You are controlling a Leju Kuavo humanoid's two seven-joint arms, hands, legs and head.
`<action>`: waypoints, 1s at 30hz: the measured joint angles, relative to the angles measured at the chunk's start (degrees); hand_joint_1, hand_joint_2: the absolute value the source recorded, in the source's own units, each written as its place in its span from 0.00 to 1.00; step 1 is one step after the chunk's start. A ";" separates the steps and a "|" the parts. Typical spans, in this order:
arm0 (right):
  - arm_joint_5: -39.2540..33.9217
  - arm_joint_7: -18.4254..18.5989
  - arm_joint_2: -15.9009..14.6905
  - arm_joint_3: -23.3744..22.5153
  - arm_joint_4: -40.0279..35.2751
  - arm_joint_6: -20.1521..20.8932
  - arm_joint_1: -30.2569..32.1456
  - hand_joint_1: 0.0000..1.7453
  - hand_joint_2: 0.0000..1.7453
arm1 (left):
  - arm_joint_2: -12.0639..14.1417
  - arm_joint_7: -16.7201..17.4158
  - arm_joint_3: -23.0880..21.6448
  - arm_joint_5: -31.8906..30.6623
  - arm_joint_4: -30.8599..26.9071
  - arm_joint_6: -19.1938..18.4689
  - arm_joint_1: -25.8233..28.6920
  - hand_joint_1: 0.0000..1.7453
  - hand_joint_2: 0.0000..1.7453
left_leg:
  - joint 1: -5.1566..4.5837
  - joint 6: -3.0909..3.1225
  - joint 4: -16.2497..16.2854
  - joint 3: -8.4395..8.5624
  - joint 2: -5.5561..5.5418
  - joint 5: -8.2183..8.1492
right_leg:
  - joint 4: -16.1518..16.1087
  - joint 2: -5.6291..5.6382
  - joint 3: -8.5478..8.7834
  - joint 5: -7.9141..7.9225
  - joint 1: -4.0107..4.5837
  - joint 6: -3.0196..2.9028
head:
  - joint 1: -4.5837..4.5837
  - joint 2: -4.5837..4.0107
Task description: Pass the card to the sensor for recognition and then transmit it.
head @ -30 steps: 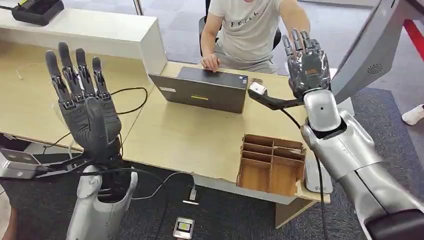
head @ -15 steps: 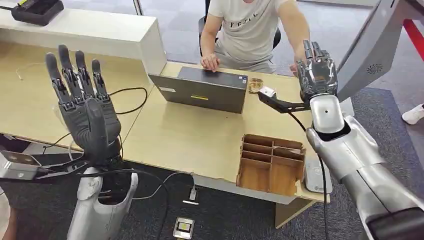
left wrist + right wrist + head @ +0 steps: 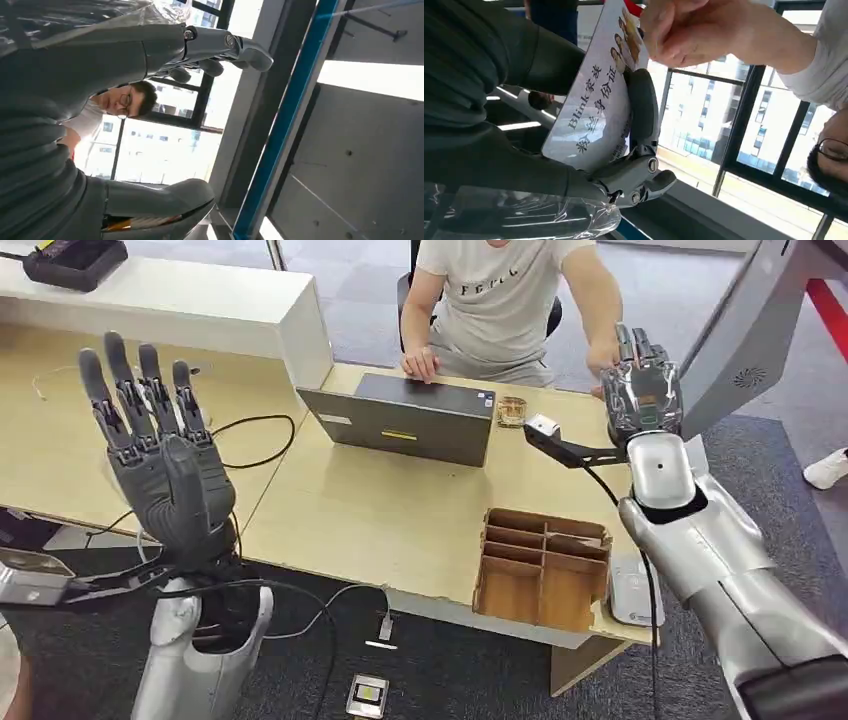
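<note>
A pale wooden desk spreads below both raised arms, standing on dark carpet, with a white counter beyond the left hand. Across it sits a person in a light T-shirt printed with dark letters too small to read for certain. The right wrist view looks up at tall dark-framed windows with buildings outside; the left wrist view looks up at similar windows, a blue beam and a grey ceiling.

The left hand is held upright, fingers straight and apart, holding nothing. The right hand is lifted beyond the desk's far edge; from the head view only its back shows. The right wrist view shows what that hides: the card, a pale sheet with small portraits and the word "Blink" beside Chinese characters, lies against the palm with the thumb pressed over it, so this hand grips the card. The person's hand pinches the card's far end at the same moment.

Between the two hands sits a dark grey laptop with a small yellow label. Near the right forearm stands a brown divided organiser, and just beside it a small white device. Black cables trail near the left hand.
</note>
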 joint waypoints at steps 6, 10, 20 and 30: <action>-1.23 -0.24 -0.09 -0.04 0.26 -1.97 0.19 1.00 1.00 | 0.00 0.00 0.00 -0.18 -0.59 0.61 0.20 0.00 1.00 | 0.00 0.00 0.00 0.01 0.00 0.00 | 0.00 0.00 -0.01 0.00 0.00 0.00 | 0.00 0.00; -3.11 -0.33 -0.74 -0.44 0.22 -4.42 0.60 1.00 1.00 | 0.02 0.00 0.00 -0.53 -1.07 1.38 0.62 0.00 1.00 | 0.00 0.00 0.01 0.01 -0.01 0.00 | 0.00 0.00 0.00 0.00 0.00 0.00 | 0.00 0.00; -6.78 -0.37 -5.18 -2.99 -2.67 -8.17 3.51 1.00 1.00 | 0.28 0.00 0.07 -0.99 -2.76 2.38 1.94 0.00 1.00 | -0.01 0.00 0.01 0.00 0.03 -0.01 | -0.01 0.01 0.00 0.00 -0.01 0.00 | 0.02 0.00; -13.16 1.97 -11.57 -7.26 -12.55 -8.94 12.03 1.00 1.00 | 0.92 -0.02 0.48 -1.79 -3.76 3.06 3.70 0.00 1.00 | 0.00 0.01 0.01 0.02 -0.09 -0.02 | -0.04 -0.10 0.05 -0.02 0.01 0.02 | 0.02 0.00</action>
